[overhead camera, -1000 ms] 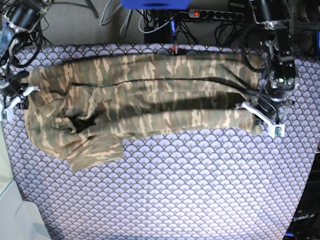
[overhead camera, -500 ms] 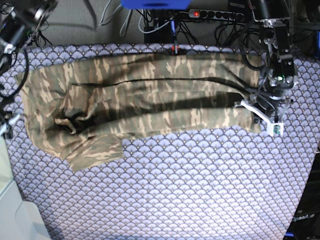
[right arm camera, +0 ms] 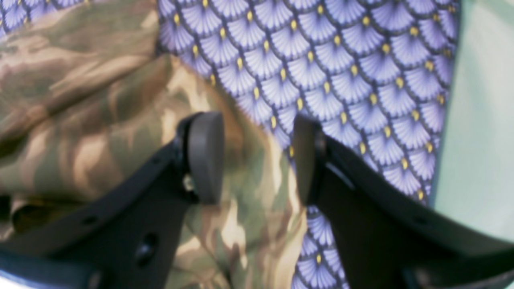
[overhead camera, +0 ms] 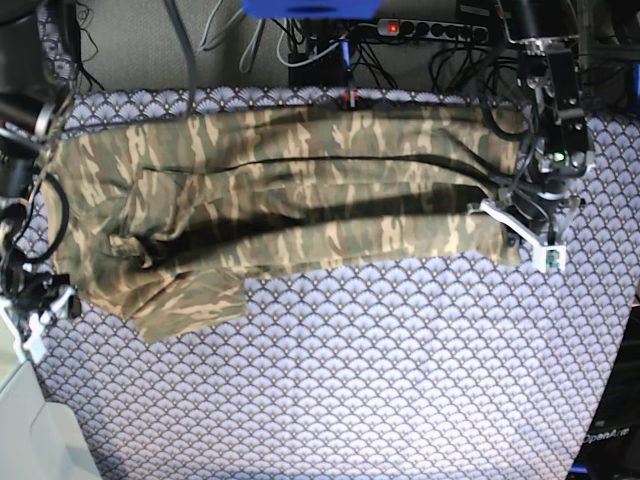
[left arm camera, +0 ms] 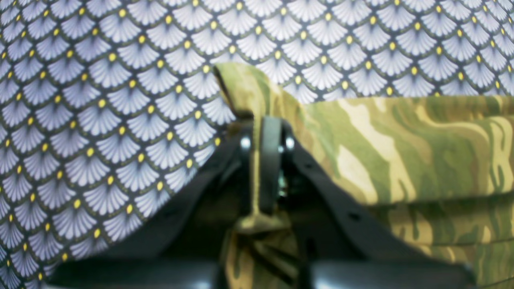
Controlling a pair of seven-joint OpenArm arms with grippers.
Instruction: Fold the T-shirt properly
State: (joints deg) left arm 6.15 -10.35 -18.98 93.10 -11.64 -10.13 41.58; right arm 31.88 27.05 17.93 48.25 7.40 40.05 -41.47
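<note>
So I'm partway into folding the T-shirt (overhead camera: 270,200). It lies as a long band across the far half of the tabletop (overhead camera: 380,380), on the fan-scale patterned cloth, with the body already doubled lengthwise and one sleeve poking out toward me at the base view's left.

The left pincer (left arm camera: 265,168) is clamped tight on a pinch of camo fabric at the shirt's edge; the wrist view shows the cloth squeezed right between the pads, with the rest of the shirt running off to that view's right. In the base view that's the shirt's right end.

The right pincer (right arm camera: 257,156) has its jaws apart and nothing in them. It hovers over the other end's edge, one pad (right arm camera: 204,156) above camo and the other above bare patterned cloth.

My guess is the next move needs the right pincer to find a fresh grip on that end, so both ends can travel together for the next fold. That loose sleeve probably wants tucking in too.
</note>
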